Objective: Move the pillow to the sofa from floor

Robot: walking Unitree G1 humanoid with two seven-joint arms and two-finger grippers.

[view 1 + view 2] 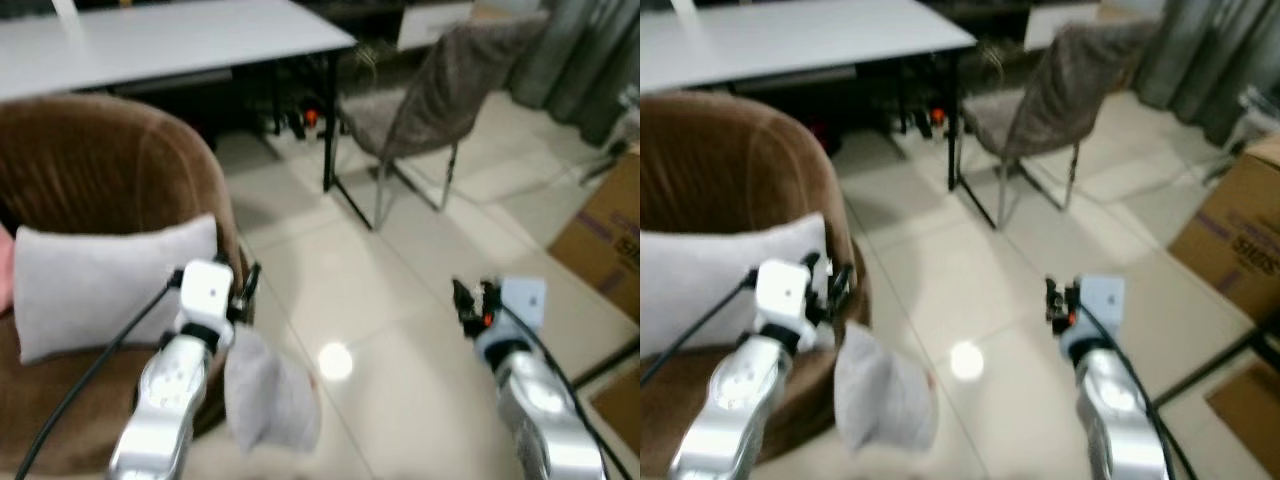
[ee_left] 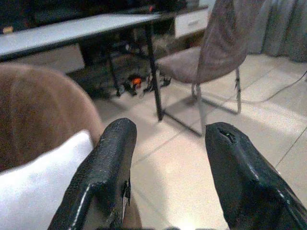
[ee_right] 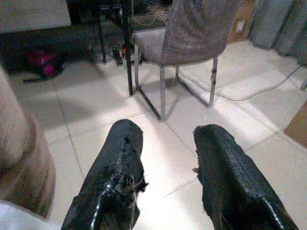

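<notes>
Pillow, a soft grey one, rests on the floor below the left gripper, leaning against the side of the brown sofa rather than lying on its seat. The left wrist view shows the left gripper's fingers spread apart with nothing between them. The right gripper hovers over bare floor tiles, well apart from the pillow, and its fingers are likewise parted and empty. A second pillow, pale and long, lies across the sofa seat with its long axis running side to side. The task's pillow lies below and slightly to the right of the left gripper, so the left arm is plainly the nearer one, and the seat sits just to that arm's left. The coming move probably means reaching down for the cloth and swinging it leftward onto the seat. Farther off stand a grey chair, a white table and a cardboard box.
</notes>
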